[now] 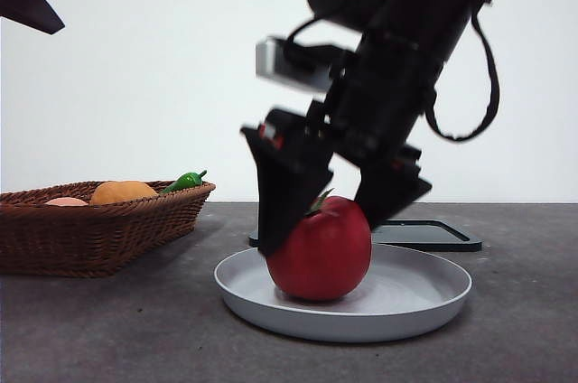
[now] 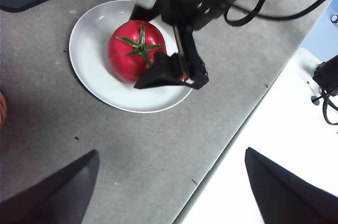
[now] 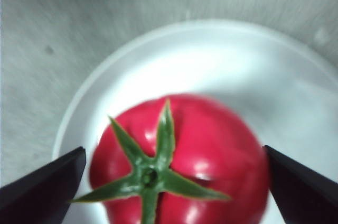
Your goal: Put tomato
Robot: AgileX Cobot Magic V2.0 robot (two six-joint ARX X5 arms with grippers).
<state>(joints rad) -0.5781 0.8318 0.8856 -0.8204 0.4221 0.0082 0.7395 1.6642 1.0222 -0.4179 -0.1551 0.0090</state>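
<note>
Table: grey, matte surface. Right gripper comes down from above over the plate, jaws spread, one on each side of the tomato; in the right wrist view a thin gap shows at the left side only, but contact cannot be confirmed. Left gripper hangs high above the table edge, jaws spread wide, holding nothing. Wicker basket stands well apart from the plate, with an orange fruit and a green chili inside. White round plate, shallow rim. Tomato sits on the plate, near its middle: glossy, bright red, round, dark green star-shaped stem on top.
</note>
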